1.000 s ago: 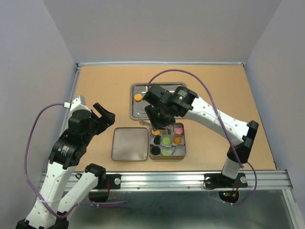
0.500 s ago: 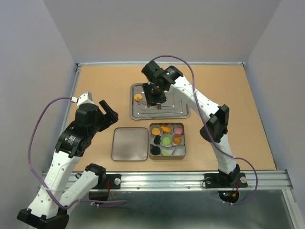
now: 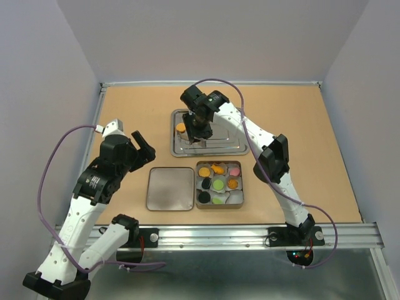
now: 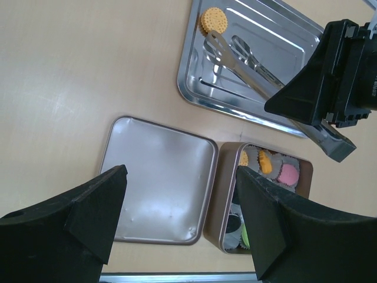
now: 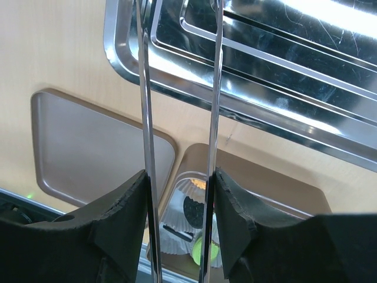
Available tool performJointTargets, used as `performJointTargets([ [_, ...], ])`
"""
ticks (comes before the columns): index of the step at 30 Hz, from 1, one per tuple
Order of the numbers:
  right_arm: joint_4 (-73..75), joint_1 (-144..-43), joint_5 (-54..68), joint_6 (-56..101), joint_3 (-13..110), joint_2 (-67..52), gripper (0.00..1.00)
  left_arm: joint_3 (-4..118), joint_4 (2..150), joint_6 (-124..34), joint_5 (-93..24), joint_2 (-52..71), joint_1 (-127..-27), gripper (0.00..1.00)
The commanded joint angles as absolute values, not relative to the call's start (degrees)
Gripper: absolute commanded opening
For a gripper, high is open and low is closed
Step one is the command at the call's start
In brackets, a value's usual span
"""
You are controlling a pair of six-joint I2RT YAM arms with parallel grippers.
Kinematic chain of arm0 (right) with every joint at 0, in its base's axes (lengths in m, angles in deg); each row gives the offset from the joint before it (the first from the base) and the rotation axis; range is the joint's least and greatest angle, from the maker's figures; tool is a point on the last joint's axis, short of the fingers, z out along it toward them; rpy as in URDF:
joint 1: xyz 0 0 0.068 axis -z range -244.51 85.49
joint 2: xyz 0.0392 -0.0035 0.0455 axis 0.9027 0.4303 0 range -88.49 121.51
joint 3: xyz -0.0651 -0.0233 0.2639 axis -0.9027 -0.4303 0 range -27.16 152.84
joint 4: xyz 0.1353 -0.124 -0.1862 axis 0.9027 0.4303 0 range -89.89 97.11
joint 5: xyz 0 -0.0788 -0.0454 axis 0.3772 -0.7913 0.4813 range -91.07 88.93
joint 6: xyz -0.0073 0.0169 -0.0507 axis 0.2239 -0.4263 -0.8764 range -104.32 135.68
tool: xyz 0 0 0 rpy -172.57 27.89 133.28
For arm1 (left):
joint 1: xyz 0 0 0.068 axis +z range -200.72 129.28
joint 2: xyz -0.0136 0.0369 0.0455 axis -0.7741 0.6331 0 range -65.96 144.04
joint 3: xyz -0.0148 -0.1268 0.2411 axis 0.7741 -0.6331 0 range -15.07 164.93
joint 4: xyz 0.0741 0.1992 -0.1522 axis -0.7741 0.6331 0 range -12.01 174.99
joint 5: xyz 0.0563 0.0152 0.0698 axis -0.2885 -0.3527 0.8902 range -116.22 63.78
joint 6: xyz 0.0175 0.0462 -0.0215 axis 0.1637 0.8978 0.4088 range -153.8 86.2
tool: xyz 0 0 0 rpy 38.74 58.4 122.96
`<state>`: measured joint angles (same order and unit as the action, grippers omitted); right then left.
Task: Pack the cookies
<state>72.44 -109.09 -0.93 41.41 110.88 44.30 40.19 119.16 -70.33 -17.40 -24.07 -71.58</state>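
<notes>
One cookie (image 4: 214, 21) on tray (image 3: 231, 140), tongs (image 5: 146, 118) just beside

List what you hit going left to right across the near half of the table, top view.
left pincer → flat lid → tin holding the cookies. The tray is left out: farther back, it overlaps lid and tin sideways.

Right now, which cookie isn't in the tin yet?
The orange cookie at the far-left corner of the steel tray, by the tongs held in the right tool. The rest sit in the tin.
</notes>
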Motion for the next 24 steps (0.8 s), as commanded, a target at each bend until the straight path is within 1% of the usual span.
performJointTargets([
  [1,68.9,-108.8,-2.6,41.8,111.9,44.0,0.51,43.1,117.5,-69.0,-16.8,-24.4,-71.4,0.86],
  [7,68.5,-108.7,-1.6,42.1,113.6,46.9,0.51,43.5,117.6,-68.3,-16.5,-23.8,-71.4,0.86],
  [15,68.0,-108.8,-3.4,41.8,114.1,49.6,0.51,42.8,117.4,-67.4,-16.2,-23.2,-71.4,0.86],
  [24,67.7,-108.7,-1.6,42.2,116.0,52.5,0.51,42.9,116.7,-66.1,-16.0,-21.8,-71.4,0.86],
])
